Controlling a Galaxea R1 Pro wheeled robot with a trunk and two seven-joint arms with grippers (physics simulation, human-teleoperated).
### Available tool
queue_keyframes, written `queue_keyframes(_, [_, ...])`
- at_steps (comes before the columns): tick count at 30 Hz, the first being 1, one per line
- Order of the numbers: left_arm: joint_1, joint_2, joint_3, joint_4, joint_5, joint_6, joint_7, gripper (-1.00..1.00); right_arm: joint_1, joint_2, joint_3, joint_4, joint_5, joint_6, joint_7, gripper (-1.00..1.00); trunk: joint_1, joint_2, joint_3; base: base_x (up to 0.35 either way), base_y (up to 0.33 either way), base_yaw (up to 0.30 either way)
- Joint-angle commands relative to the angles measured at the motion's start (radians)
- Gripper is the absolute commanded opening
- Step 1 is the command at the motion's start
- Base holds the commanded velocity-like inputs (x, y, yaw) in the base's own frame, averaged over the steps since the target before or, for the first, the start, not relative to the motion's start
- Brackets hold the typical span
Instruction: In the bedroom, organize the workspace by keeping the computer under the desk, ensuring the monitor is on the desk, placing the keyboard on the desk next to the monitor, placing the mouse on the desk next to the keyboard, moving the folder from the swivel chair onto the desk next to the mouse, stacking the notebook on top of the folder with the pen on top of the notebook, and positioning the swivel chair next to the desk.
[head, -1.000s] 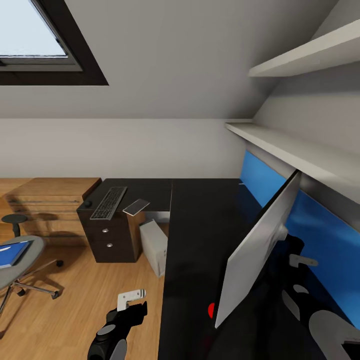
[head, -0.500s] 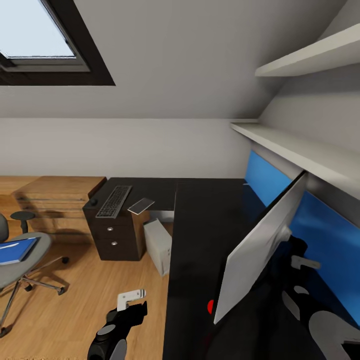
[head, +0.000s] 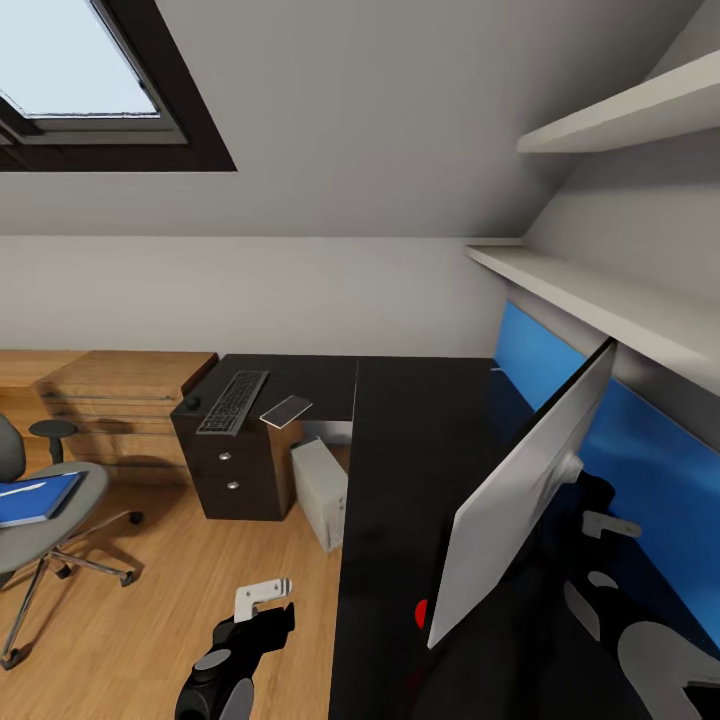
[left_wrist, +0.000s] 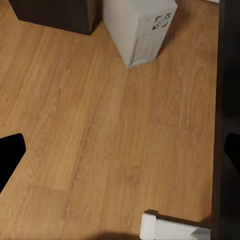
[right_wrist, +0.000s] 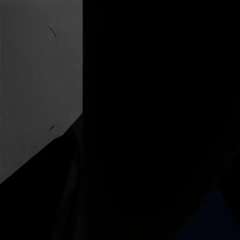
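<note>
The black-topped desk (head: 420, 440) runs along the blue back panel. On it the monitor (head: 520, 480) leans with its pale grey back toward me, a red dot at its lower corner. My right gripper (head: 603, 524) is behind the monitor, its fingers hidden. The keyboard (head: 232, 401), the mouse (head: 191, 402) and the notebook (head: 286, 410) lie at the desk's far left end. The computer (head: 322, 490) (left_wrist: 140, 30) stands on the floor under the desk. The folder (head: 35, 497) lies on the swivel chair (head: 60, 515). My left gripper (head: 262, 598) (left_wrist: 120, 150) hangs open over the floor. The pen is out of view.
A dark drawer cabinet (head: 235, 470) stands under the desk's left end, with low light-wood cabinets (head: 120, 400) beyond it. White shelves (head: 600, 290) jut out above the desk. A skylight (head: 90, 90) sits in the sloping wall. Wood floor (head: 150, 620) lies between chair and desk.
The whole view has shifted, so the camera has turned left a little; more of the swivel chair and folder now shows. Both arms and the monitor keep their places in the picture.
</note>
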Motion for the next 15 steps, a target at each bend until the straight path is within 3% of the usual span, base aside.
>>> queue_keyframes(1, [-0.001, 0.000, -0.002, -0.001, 0.011, 0.002, 0.010, 1.00, 0.000, 0.000, 0.030, 0.002, -0.013, -0.005, 0.003, -1.00, 0.000, -0.001, -0.002, 0.000, 0.000, 0.000])
queue_keyframes(15, [-0.001, -0.001, -0.002, -0.001, 0.011, 0.002, 0.010, 1.00, 0.000, 0.000, 0.029, 0.002, -0.013, -0.004, 0.003, -1.00, 0.000, -0.001, -0.002, 0.000, 0.000, 0.000])
